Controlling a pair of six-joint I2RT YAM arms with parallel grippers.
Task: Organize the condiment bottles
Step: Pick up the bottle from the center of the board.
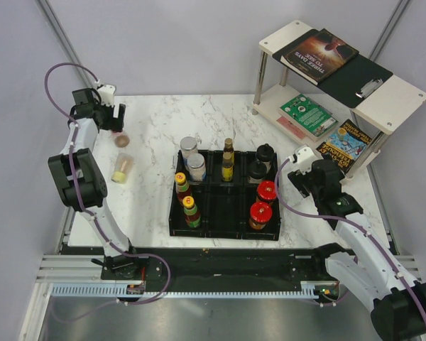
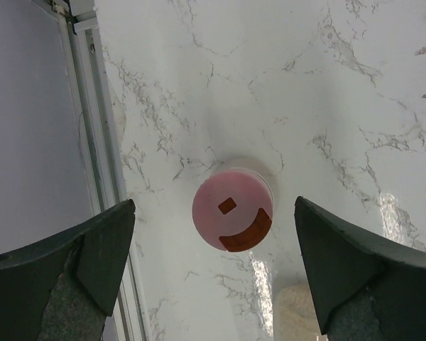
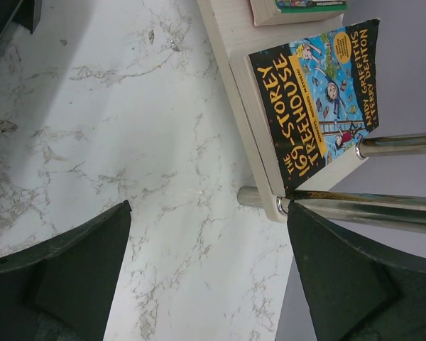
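Note:
The pink-lidded shaker [image 1: 121, 140] stands on the marble table at the far left. In the left wrist view its lid [image 2: 232, 212] lies below and between my open fingers. My left gripper [image 1: 111, 118] [image 2: 213, 245] is open and empty above it. A pale-filled jar [image 1: 121, 168] [image 2: 298, 312] lies beside it. In the black tray [image 1: 224, 226] stand two silver-lidded jars [image 1: 196, 167], two yellow-capped sauce bottles [image 1: 191, 211], two slim dark bottles [image 1: 228, 167], two black-lidded jars [image 1: 264, 160] and two red-capped jars [image 1: 259, 215]. My right gripper [image 1: 299, 168] [image 3: 209, 263] is open and empty over bare table right of the tray.
A two-level white shelf [image 1: 383, 106] with books stands at the back right. Its chrome leg [image 3: 383, 202] and a treehouse book [image 3: 319, 85] are close to my right gripper. The table's left rail [image 2: 92, 142] runs just left of the shaker.

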